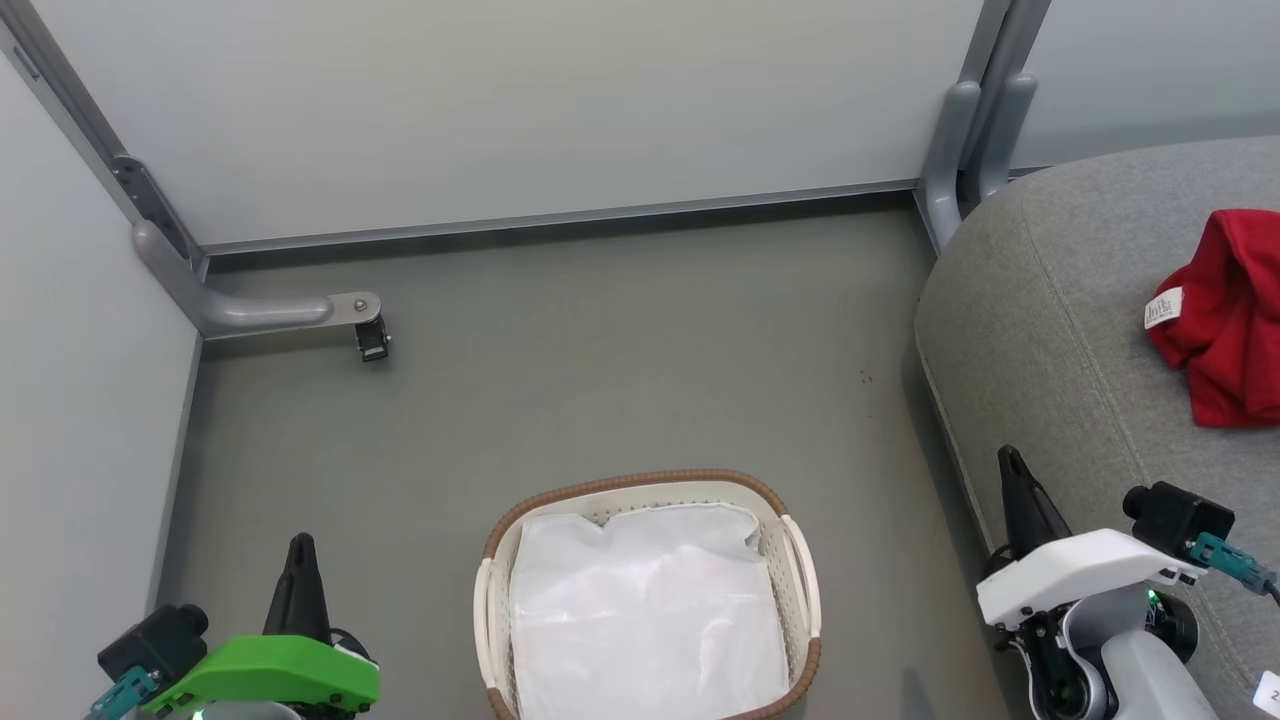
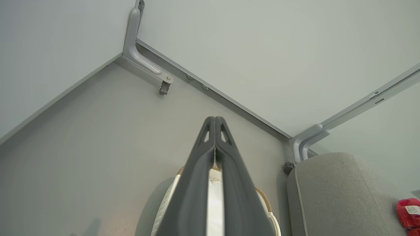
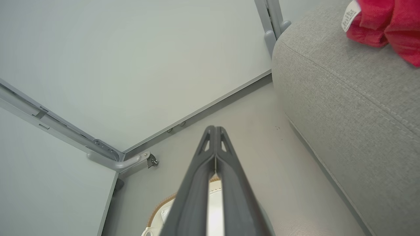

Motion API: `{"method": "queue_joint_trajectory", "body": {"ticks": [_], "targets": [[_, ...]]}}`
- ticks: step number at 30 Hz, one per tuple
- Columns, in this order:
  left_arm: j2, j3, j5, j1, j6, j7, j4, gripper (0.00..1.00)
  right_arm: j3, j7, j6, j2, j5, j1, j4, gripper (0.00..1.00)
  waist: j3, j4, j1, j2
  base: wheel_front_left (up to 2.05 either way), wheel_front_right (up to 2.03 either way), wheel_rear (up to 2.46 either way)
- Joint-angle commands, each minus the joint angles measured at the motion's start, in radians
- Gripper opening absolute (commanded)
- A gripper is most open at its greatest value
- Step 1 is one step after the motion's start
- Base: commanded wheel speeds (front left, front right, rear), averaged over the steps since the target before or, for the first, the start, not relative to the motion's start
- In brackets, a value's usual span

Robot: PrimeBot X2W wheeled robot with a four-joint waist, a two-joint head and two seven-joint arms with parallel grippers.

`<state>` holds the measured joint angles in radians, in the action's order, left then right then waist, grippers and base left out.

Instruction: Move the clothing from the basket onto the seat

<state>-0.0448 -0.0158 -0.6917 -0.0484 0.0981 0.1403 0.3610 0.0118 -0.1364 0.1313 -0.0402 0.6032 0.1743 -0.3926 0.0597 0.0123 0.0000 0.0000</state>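
I see the red clothing (image 1: 1225, 320) on the seat (image 1: 1050, 330), right of the basket (image 1: 640, 481); left gripper (image 2: 214, 122) and right gripper (image 3: 215, 130) flank the basket, fingers pressed together.

Red clothing (image 1: 1225, 320) heaped on grey seat (image 1: 1050, 330); basket (image 1: 640, 482) on the floor (image 1: 600, 380) beside it.
Lay crumpled on the woven seat, white label (image 1: 1163, 307) facing out. Stood upright, well apart from the garment, brown rim up, lined with a white sheet (image 1: 650, 610).
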Motion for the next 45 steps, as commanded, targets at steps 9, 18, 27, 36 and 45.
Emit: {"method": "queue_joint_trajectory", "body": {"ticks": [9,18,27,36,45], "targets": [[-0.004,-0.019,-0.145,-0.031,0.009,-0.040,-0.031,0.00,0.019,0.039,0.000,-0.006,0.160,-0.006,0.037,0.00,-0.005,-0.001,0.0000,0.0000,0.00,0.00,0.00],[-0.004,-0.031,-0.253,-0.037,0.013,-0.071,-0.043,0.00,0.031,0.069,0.000,-0.007,0.279,-0.013,0.054,0.00,-0.011,-0.002,0.0000,0.0000,0.00,0.00,0.00],[-0.005,-0.041,-0.355,-0.042,0.017,-0.098,-0.056,0.00,0.042,0.096,0.000,-0.008,0.390,-0.023,0.069,0.00,-0.016,-0.003,0.0000,0.0000,0.00,0.00,0.00],[-0.005,-0.051,-0.448,-0.046,0.018,-0.124,-0.065,0.00,0.052,0.122,-0.001,-0.009,0.492,-0.031,0.083,0.00,-0.021,-0.005,0.0000,0.0000,0.00,0.00,0.00],[-0.006,-0.060,-0.532,-0.051,0.022,-0.148,-0.075,0.00,0.062,0.146,-0.001,-0.009,0.583,-0.038,0.095,0.00,-0.026,-0.006,0.0000,0.0000,0.00,0.00,0.00]]}}
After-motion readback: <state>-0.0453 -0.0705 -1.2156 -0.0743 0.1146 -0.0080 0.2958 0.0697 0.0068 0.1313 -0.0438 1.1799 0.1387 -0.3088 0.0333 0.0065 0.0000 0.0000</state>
